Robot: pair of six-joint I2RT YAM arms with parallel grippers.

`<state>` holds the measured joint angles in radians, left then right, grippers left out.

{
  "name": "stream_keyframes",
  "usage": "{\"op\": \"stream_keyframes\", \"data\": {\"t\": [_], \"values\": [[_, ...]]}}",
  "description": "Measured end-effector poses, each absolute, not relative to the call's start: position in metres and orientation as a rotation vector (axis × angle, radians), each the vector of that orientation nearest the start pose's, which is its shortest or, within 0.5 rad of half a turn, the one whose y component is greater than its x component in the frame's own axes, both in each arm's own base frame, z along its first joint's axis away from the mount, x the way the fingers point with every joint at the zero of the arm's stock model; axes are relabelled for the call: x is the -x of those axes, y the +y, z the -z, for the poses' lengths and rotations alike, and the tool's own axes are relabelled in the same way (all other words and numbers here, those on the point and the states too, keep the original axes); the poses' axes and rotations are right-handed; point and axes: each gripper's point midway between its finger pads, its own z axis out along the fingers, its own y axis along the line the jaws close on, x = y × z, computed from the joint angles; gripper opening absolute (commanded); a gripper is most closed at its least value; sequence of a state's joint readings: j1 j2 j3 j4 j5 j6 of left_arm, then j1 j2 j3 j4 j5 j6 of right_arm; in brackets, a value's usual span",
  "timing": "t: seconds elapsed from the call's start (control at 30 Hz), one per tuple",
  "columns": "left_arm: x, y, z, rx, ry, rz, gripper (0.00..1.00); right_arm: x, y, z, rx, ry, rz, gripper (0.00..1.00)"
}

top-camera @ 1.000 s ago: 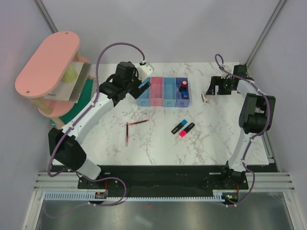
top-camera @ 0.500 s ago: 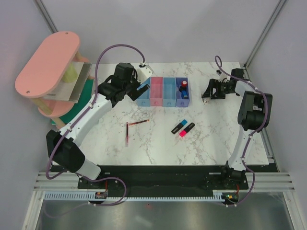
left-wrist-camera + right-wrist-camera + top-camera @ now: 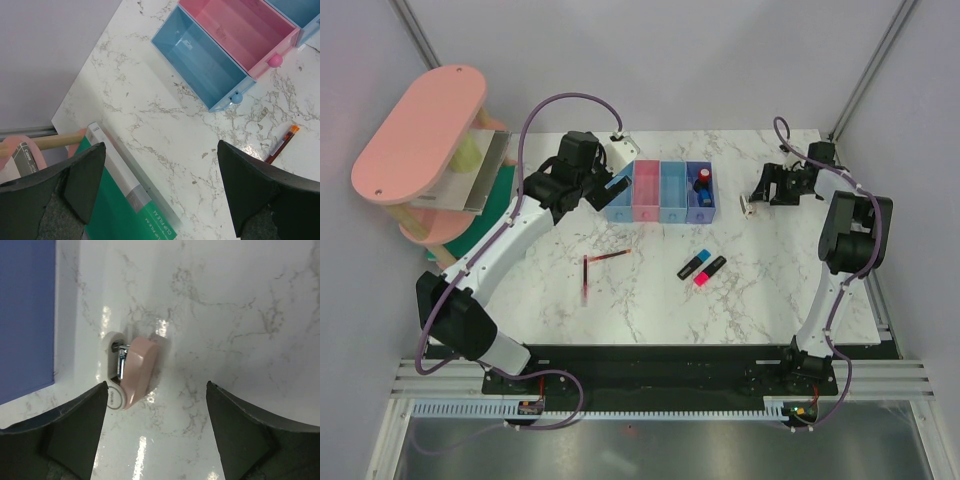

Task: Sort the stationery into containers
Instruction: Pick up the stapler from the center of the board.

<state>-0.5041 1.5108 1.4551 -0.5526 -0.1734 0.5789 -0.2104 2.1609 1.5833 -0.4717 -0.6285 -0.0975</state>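
The pink-and-white eraser (image 3: 134, 371) is spotted on the marble table (image 3: 240, 300), just right of the purple bin (image 3: 25, 315). It is framed between the right gripper (image 3: 155, 387)'s wide-spread fingers, long axis crossing their closing line. The left gripper (image 3: 160, 150), equally spread and empty, is held well apart.

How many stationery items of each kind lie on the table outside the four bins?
Dark-red pens: 2
Black highlighters: 2 (one blue end, one pink end)
Small pink-and-white piece: 1
Total: 5
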Motion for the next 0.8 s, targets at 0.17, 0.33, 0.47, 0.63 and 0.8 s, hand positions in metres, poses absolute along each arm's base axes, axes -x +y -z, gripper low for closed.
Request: {"op": "stream_keyframes", "data": {"t": [0.17,0.33,0.47,0.63,0.8], "values": [[-0.402,-0.162,-0.257,-1.036,1.913,-0.230,1.00,-0.490,-0.024,-0.037,0.044,2.488,-0.475,0.89],[-0.400,-0.161,-0.262,-1.030,1.904,-0.229,1.00,-0.494,-0.033,-0.039,0.033,2.488,-0.373,0.89],[-0.397,-0.159,-0.264,-1.027,1.899,-0.228,1.00,-0.495,-0.032,-0.038,0.036,2.494,-0.346,0.89],[-0.394,-0.158,-0.262,-1.030,1.902,-0.229,1.00,-0.498,-0.026,-0.039,0.056,2.495,-0.317,0.89],[-0.392,-0.157,-0.259,-1.036,1.909,-0.226,1.00,-0.502,-0.015,-0.042,0.086,2.491,-0.299,0.89]]}}
